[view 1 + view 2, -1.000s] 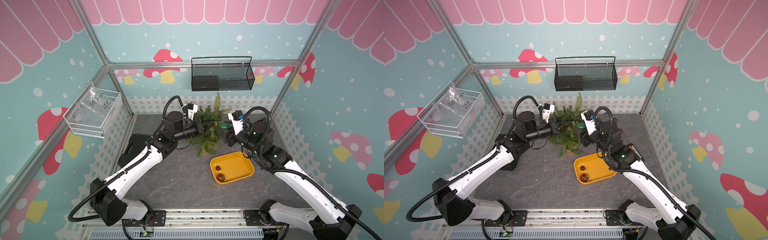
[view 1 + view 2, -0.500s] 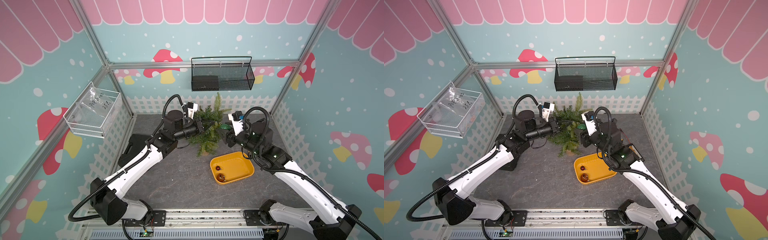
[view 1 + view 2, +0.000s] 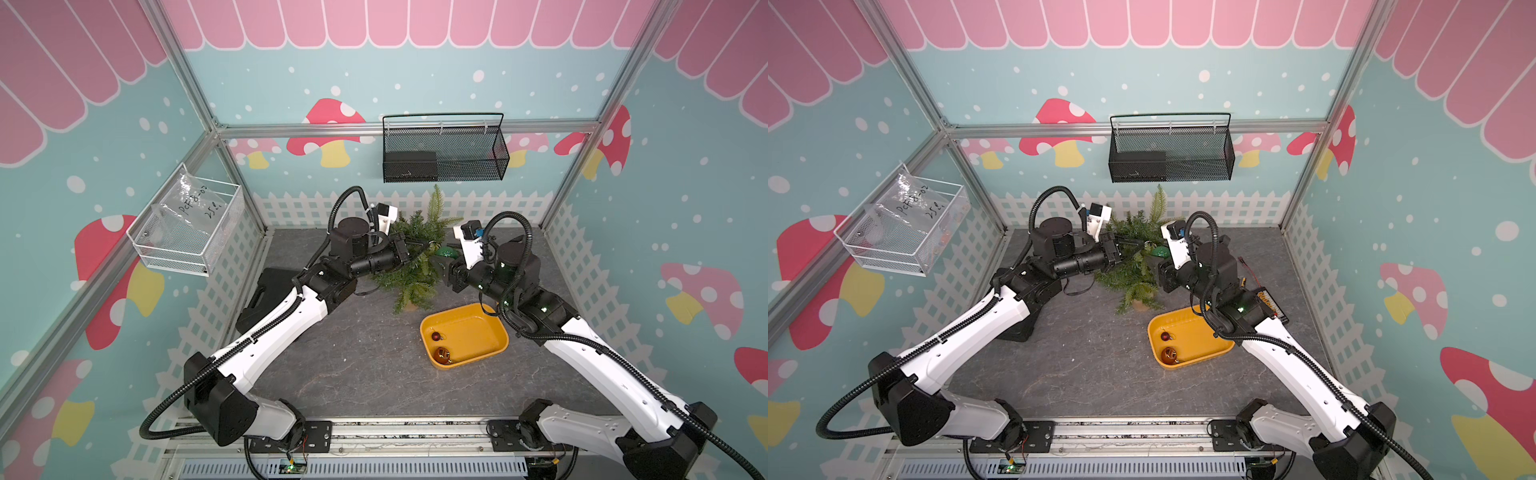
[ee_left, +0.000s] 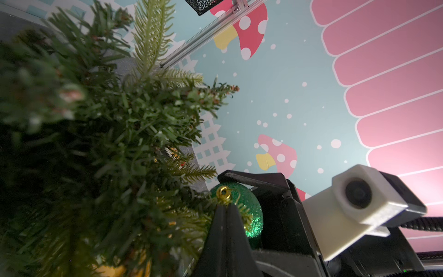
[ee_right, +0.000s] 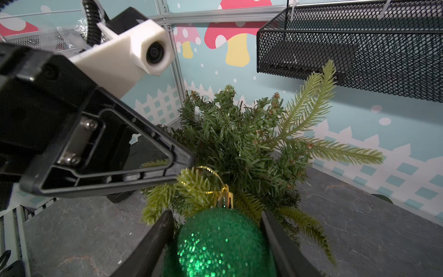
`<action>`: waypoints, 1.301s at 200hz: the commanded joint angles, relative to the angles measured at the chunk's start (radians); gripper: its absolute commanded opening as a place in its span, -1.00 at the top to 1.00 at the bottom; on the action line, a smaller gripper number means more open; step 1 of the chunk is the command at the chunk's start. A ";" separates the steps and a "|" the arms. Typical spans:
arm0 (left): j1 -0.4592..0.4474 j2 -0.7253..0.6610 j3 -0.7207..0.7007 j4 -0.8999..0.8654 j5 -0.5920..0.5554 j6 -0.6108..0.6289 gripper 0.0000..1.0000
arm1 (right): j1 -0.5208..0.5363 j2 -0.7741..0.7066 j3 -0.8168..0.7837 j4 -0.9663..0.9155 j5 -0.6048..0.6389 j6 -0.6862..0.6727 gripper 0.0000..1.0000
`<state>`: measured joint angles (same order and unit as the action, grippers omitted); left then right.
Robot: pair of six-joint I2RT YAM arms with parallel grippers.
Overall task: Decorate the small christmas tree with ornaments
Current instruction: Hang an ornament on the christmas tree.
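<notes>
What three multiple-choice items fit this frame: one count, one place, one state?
1. How many baubles lie in the yellow tray? A one B two C three
2. Where is the green bauble? A in the tray B in the black wire basket C between the right claw's fingers, at the small christmas tree
3. The left claw is: A shut B wide open C out of view
Answers: B, only the dark red bauble and the copper bauble lie there; C, fingers flank it in the right wrist view; A, its fingers meet.
</notes>
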<state>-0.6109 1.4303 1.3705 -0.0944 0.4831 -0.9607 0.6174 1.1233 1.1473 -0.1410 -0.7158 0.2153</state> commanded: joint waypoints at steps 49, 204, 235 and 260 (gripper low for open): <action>0.000 -0.035 -0.034 -0.008 -0.026 0.010 1.00 | 0.006 -0.045 -0.040 -0.012 0.023 -0.012 -0.10; 0.010 -0.189 -0.114 -0.033 -0.084 0.027 0.25 | 0.006 -0.160 -0.092 -0.022 0.088 0.033 -0.50; 0.011 -0.283 -0.195 -0.079 -0.133 0.065 0.06 | 0.006 -0.210 -0.118 -0.096 0.219 0.087 -0.42; 0.009 -0.376 -0.301 -0.124 -0.197 0.088 -0.01 | 0.006 -0.314 -0.230 -0.109 0.286 0.148 -0.40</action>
<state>-0.6044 1.1286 1.1511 -0.1459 0.3641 -0.9112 0.6174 0.8932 1.0031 -0.2077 -0.5426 0.2939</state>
